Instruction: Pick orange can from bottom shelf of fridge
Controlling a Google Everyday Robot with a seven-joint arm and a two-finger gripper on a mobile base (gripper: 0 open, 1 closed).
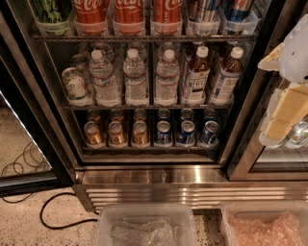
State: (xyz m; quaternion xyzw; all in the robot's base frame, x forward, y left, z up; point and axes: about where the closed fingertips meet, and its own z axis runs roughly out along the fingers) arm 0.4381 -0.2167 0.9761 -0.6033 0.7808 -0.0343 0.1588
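6 orange cans (pixel 117 134): upright in 2 rows of 3 on the left half of the bottom shelf (pixel 149 149); labels unreadable.
Blue cans (pixel 186 133): right half of the same shelf, just beside the orange ones.
Fridge (pixel 192 192): black frame, ribbed steel base.
Red cans (pixel 129 14): top rack, white "Coca-Cola" script, cut off above.
Water bottles (pixel 136 79): middle rack, label text too small.
Gripper (pixel 281 120): right edge, level with the middle rack, well apart from the cans; fully open.

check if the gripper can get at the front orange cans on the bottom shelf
Likely yes: the fridge door looks open and nothing stands before the orange cans on the bottom shelf. The gripper sits upper right, so must drop leftward.
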